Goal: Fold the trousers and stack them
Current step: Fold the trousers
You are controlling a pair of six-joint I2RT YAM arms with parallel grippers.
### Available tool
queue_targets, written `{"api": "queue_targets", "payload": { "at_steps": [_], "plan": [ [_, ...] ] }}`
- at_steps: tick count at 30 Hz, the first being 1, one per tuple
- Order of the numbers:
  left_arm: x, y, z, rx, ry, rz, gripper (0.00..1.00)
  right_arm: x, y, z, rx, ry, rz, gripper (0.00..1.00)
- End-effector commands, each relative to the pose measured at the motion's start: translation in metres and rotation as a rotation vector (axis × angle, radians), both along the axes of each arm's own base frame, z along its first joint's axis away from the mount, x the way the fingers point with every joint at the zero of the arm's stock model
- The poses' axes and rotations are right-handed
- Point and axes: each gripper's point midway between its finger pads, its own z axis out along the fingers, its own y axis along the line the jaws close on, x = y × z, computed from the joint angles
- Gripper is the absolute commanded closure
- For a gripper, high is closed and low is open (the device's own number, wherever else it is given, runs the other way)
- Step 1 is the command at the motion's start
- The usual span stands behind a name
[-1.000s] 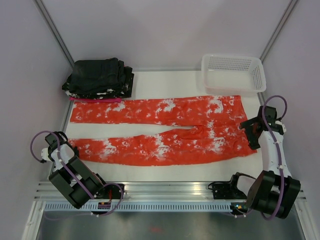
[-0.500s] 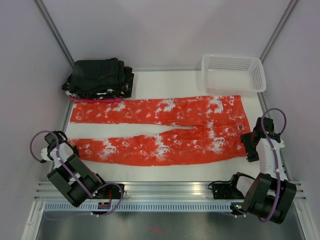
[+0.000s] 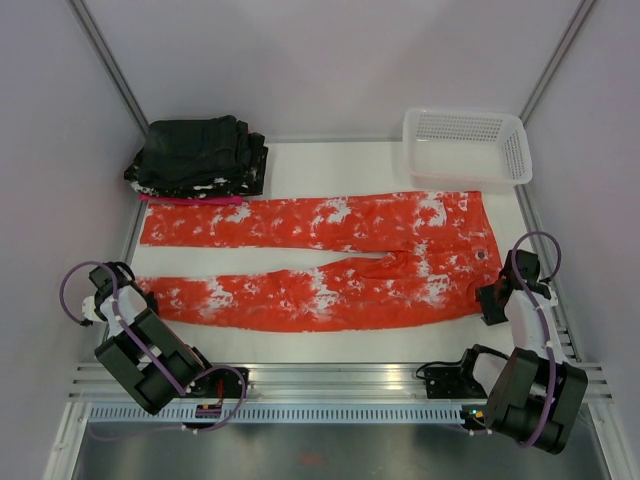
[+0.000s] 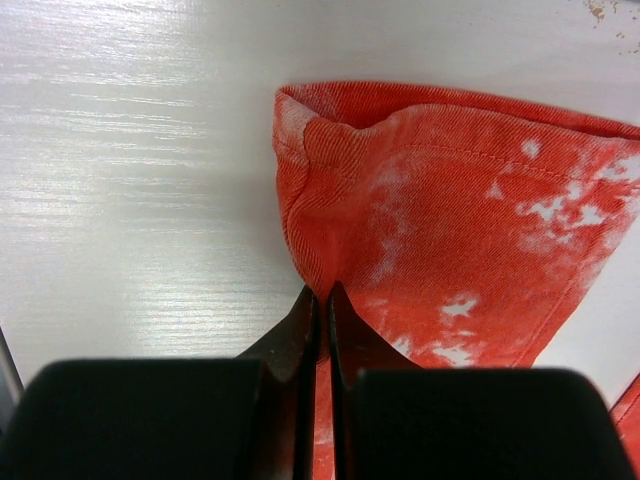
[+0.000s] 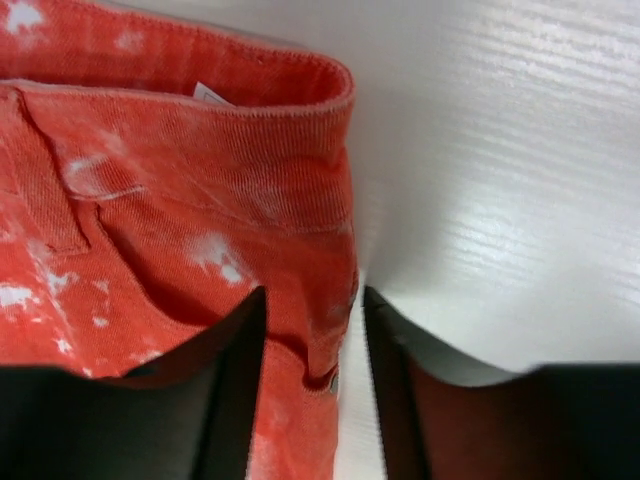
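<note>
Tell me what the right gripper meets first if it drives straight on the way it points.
The right gripper straddles the waistband corner of the trousers, so that fabric edge comes first, probably with the white table right under it; depth is hard to judge.

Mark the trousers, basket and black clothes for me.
trousers point(image 3: 320, 222): top external view, middle of the far leg.
basket point(image 3: 465, 177): top external view, near wall.
black clothes point(image 3: 200, 150): top external view, top of the pile.
</note>
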Motion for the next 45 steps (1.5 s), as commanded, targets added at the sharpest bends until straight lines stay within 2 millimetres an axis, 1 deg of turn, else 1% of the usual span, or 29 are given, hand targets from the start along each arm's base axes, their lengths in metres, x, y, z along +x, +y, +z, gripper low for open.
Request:
{"api": "queue_targets", "payload": {
  "at_steps": [1, 3, 4, 5, 6, 7, 10, 11, 13, 14, 16, 17, 18, 19, 21, 22, 23, 25, 28, 30, 31, 32, 33, 35, 38, 40, 41, 42, 45],
  "plan": [
    [0.0, 0.0, 0.006, 0.0, -0.013, 0.006, 0.98, 0.008, -0.007, -0.002, -0.032, -0.024, 0.008, 0.55],
    [0.002, 0.003, 0.012, 0.014, -0.016, -0.006, 0.98, 0.007, -0.009, -0.003, -0.04, -0.013, 0.013, 0.68],
    [0.001, 0.002, 0.014, 0.016, -0.014, -0.006, 0.98, 0.008, -0.009, -0.004, -0.043, -0.006, 0.016, 0.79],
    [0.001, 0.003, 0.016, 0.02, -0.014, -0.005, 0.98, 0.009, -0.011, -0.004, -0.046, -0.004, 0.018, 0.86],
    [0.004, 0.005, 0.022, 0.034, -0.029, -0.005, 0.98, 0.01, -0.011, -0.004, -0.048, 0.003, 0.021, 0.97],
    [0.004, 0.005, 0.025, 0.035, -0.03, 0.003, 0.98, 0.013, -0.012, -0.001, -0.056, 0.0, 0.031, 1.0],
    [0.001, 0.004, 0.033, 0.045, -0.017, 0.024, 0.98, 0.012, -0.015, 0.003, -0.092, 0.032, 0.061, 1.0],
    [-0.002, 0.007, 0.037, 0.062, 0.0, 0.036, 0.98, 0.007, -0.022, 0.008, -0.133, 0.067, 0.053, 1.0],
    [-0.003, 0.013, 0.047, 0.091, 0.013, 0.051, 0.98, 0.005, -0.024, 0.013, -0.165, 0.076, 0.048, 1.0],
    [-0.008, 0.015, 0.05, 0.105, 0.042, 0.063, 0.98, 0.004, -0.023, 0.015, -0.167, 0.08, 0.049, 1.0],
    [-0.004, 0.02, 0.062, 0.131, 0.041, 0.068, 0.98, 0.012, -0.017, 0.022, -0.153, 0.039, 0.07, 1.0],
    [-0.006, 0.02, 0.066, 0.131, 0.052, 0.072, 0.98, 0.021, -0.015, 0.032, -0.153, 0.005, 0.095, 1.0],
    [0.002, 0.023, 0.075, 0.143, 0.03, 0.072, 0.98, 0.029, -0.017, 0.043, -0.175, -0.029, 0.112, 1.0],
    [0.004, 0.023, 0.079, 0.145, 0.023, 0.071, 0.98, 0.043, -0.021, 0.065, -0.214, -0.082, 0.132, 1.0],
    [0.018, 0.027, 0.095, 0.168, -0.022, 0.056, 0.98, 0.058, -0.027, 0.093, -0.306, -0.13, 0.209, 1.0],
    [0.023, 0.028, 0.1, 0.169, -0.044, 0.048, 0.98, 0.07, -0.031, 0.115, -0.346, -0.178, 0.223, 1.0],
    [0.033, 0.032, 0.11, 0.192, -0.083, 0.037, 0.98, 0.076, -0.032, 0.126, -0.371, -0.203, 0.238, 1.0],
    [0.042, 0.033, 0.116, 0.19, -0.114, 0.021, 0.98, 0.091, -0.029, 0.148, -0.375, -0.28, 0.259, 1.0],
    [0.051, 0.037, 0.128, 0.211, -0.152, 0.021, 0.98, 0.112, -0.021, 0.164, -0.345, -0.368, 0.29, 1.0],
    [0.056, 0.041, 0.139, 0.23, -0.169, 0.016, 0.98, 0.123, -0.019, 0.167, -0.345, -0.387, 0.323, 1.0],
    [0.06, 0.045, 0.144, 0.244, -0.182, 0.012, 0.98, 0.128, -0.021, 0.171, -0.351, -0.395, 0.328, 1.0],
    [0.066, 0.047, 0.153, 0.259, -0.199, 0.003, 0.98, 0.133, -0.023, 0.17, -0.355, -0.387, 0.33, 1.0],
    [0.07, 0.049, 0.156, 0.266, -0.204, -0.008, 0.98, 0.135, -0.025, 0.171, -0.366, -0.384, 0.338, 1.0],
    [0.08, 0.055, 0.172, 0.312, -0.232, -0.03, 0.98, 0.144, -0.03, 0.176, -0.373, -0.4, 0.337, 1.0],
    [0.101, 0.059, 0.186, 0.372, -0.247, -0.073, 0.98, 0.158, -0.031, 0.18, -0.36, -0.438, 0.357, 1.0],
    [0.107, 0.062, 0.184, 0.399, -0.215, -0.076, 0.98, 0.167, -0.031, 0.181, -0.348, -0.457, 0.364, 1.0],
    [0.112, 0.064, 0.185, 0.416, -0.211, -0.085, 0.98, 0.172, -0.03, 0.172, -0.321, -0.446, 0.372, 1.0],
    [0.118, 0.059, 0.183, 0.419, -0.209, -0.107, 0.98, 0.176, -0.031, 0.171, -0.316, -0.451, 0.379, 1.0],
    [0.127, 0.061, 0.174, 0.435, -0.176, -0.124, 0.98, 0.19, -0.03, 0.157, -0.294, -0.443, 0.425, 1.0]
  ]
}}
